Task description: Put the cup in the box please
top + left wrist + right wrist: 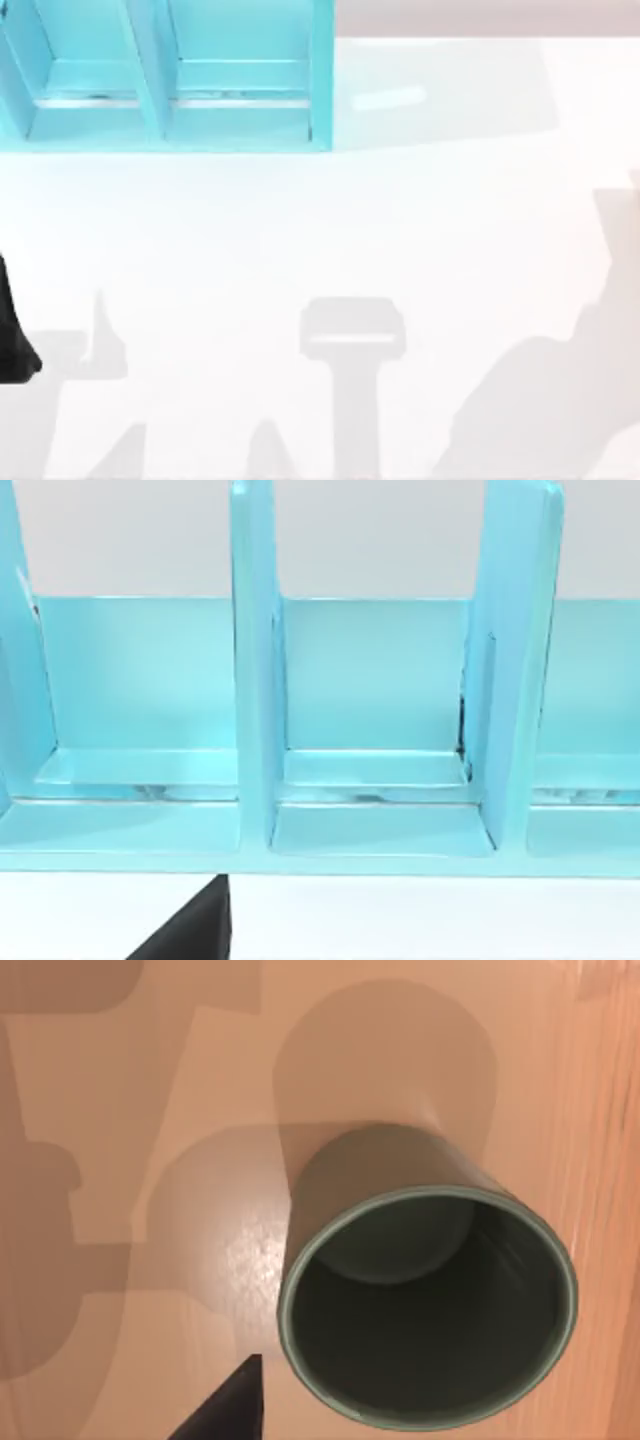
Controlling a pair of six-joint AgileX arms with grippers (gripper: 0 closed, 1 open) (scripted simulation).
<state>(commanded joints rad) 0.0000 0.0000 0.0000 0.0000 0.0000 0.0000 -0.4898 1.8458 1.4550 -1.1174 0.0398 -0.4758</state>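
Observation:
The cup (pixel 430 1310) is dark olive-grey and stands upright on a tan surface, seen from close above in the right wrist view, its dark inside bare. A dark piece of my right gripper (pixel 225 1405) sits just beside the cup's rim, apart from it. The box (pixel 320 70) is a cyan open-topped crate split by upright dividers, at the table's far left in the top view. The left wrist view faces the box (pixel 255 680) head-on, with a dark piece of my left gripper (pixel 190 930) in front of it. My left arm (pixel 15 340) shows at the left edge.
The white table (pixel 330 230) stretches in front of the box, crossed by grey shadows of the arms (pixel 350 335). The box's compartments (pixel 380 830) hold nothing.

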